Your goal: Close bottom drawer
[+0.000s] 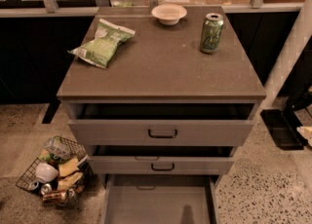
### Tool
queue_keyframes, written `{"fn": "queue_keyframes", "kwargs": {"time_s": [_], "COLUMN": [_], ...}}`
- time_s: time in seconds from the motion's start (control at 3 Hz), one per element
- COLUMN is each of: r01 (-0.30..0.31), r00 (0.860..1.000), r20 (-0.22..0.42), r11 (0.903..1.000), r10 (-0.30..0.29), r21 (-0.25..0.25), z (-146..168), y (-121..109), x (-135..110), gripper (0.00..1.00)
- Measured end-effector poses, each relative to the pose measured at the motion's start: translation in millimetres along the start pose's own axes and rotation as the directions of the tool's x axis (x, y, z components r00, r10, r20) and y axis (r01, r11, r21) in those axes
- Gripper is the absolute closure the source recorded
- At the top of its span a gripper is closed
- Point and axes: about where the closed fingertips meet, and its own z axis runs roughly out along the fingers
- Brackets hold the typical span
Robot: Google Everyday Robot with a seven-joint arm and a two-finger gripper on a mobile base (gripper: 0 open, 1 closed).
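Note:
The bottom drawer (161,202) is pulled far out at the foot of the grey cabinet (161,67). Its plain grey inside shows, and its front is cut off below the picture's edge. Above it the middle drawer (162,165) stands slightly open, with its black loop handle showing. The top drawer (162,133) is pulled out a bit further. Only a tip of my gripper is in view, at the right edge. A pale slanted bar (292,57) crosses the right edge.
On the cabinet top lie a green chip bag (103,44), a white bowl (168,13) and a green can (212,33). A wire basket of trash (53,172) stands on the floor left of the drawers. A black mat (282,128) lies to the right.

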Motion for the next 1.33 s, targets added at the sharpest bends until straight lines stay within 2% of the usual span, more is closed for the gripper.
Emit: {"fn": "queue_keyframes", "kwargs": {"time_s": [0.33, 0.67, 1.0, 1.33], "r01": [0.000, -0.041, -0.115, -0.158], "r00": [1.000, 0.999, 0.992, 0.986], "r20": [0.000, 0.025, 0.045, 0.051], "r11": [1.0000, 0.9989, 0.9929, 0.9867], "r10": [0.000, 0.040, 0.114, 0.156], "r21": [0.000, 0.022, 0.031, 0.036], "z": [0.1, 19.2, 63.0, 103.9], "y": [0.0, 0.0, 5.0, 15.2], "x": [0.0, 1.2, 6.2, 8.7], "gripper": [0.00, 0.00, 0.00, 0.00]}}
